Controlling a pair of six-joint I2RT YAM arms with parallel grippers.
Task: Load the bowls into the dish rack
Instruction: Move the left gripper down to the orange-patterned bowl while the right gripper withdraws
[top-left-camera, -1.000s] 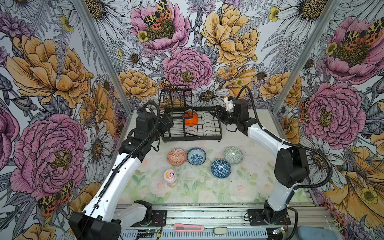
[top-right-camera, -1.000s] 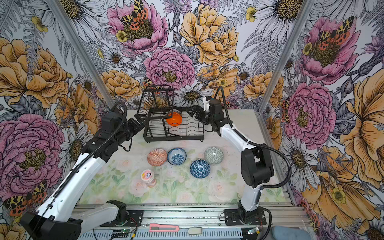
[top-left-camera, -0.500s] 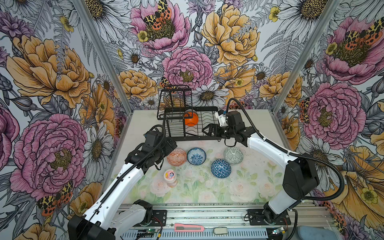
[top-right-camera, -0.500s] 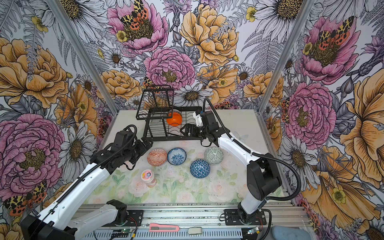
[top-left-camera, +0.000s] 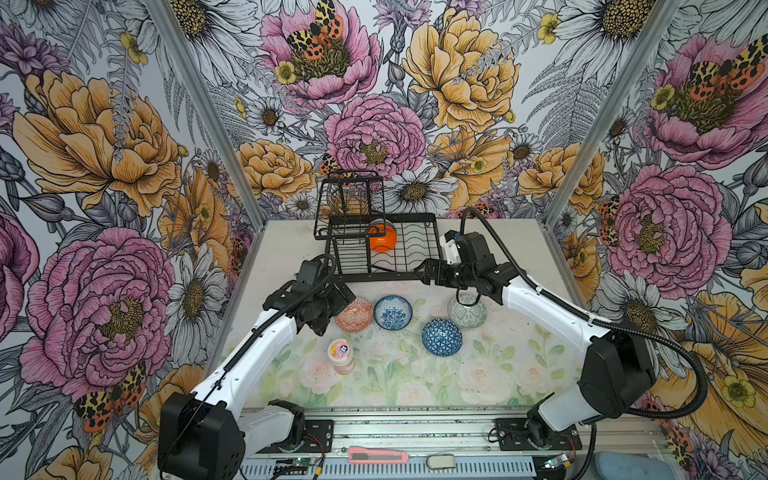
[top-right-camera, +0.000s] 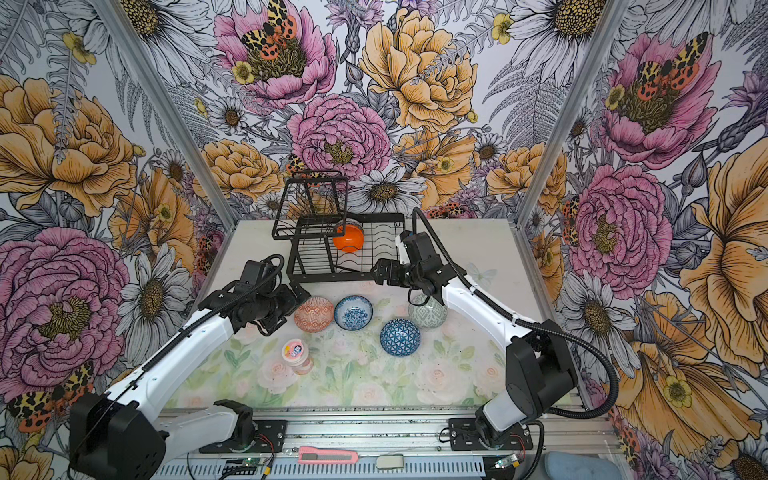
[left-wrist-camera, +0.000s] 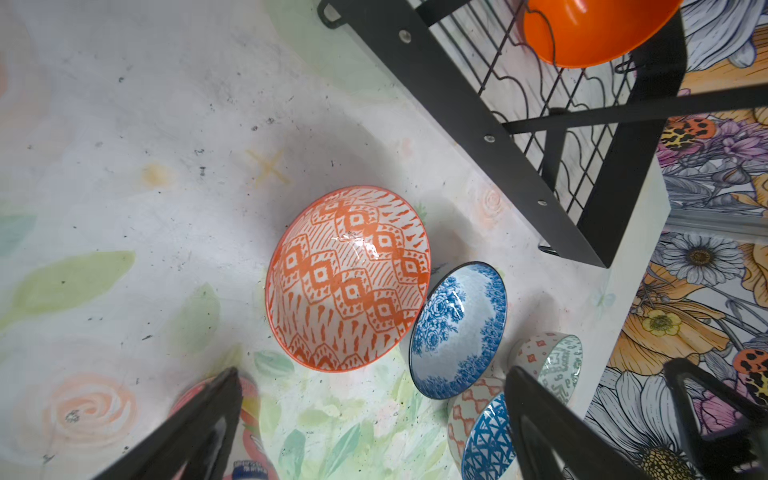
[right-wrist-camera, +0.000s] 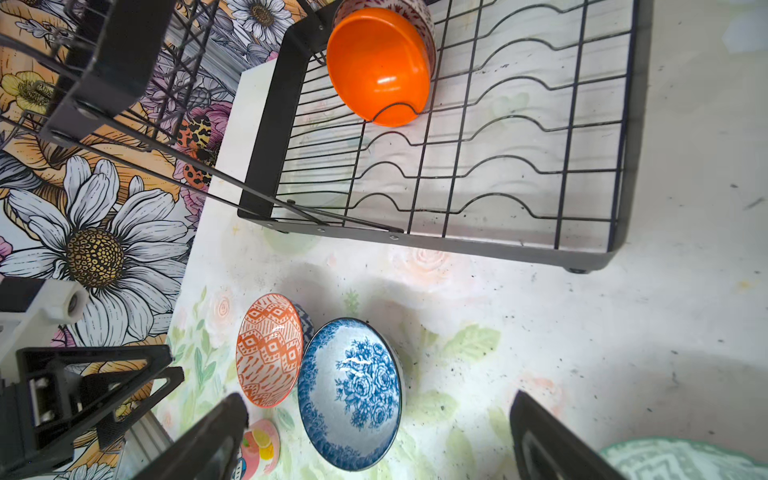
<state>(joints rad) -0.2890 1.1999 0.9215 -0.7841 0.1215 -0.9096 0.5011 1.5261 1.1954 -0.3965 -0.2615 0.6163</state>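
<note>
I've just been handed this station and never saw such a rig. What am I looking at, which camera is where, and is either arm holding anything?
Two white robot arms work at a table, each ending in a two-fingered gripper. Both top views look down on the whole scene from one camera head; the other two pictures come from a camera on each arm's wrist. At the back sits the black wire dish rack with a plain orange bowl in it. In front lie the orange patterned bowl, blue floral bowl, grey-green bowl and dark blue triangle bowl, plus a pink-lidded jar. The left gripper and the right gripper are open and hold nothing.
</note>
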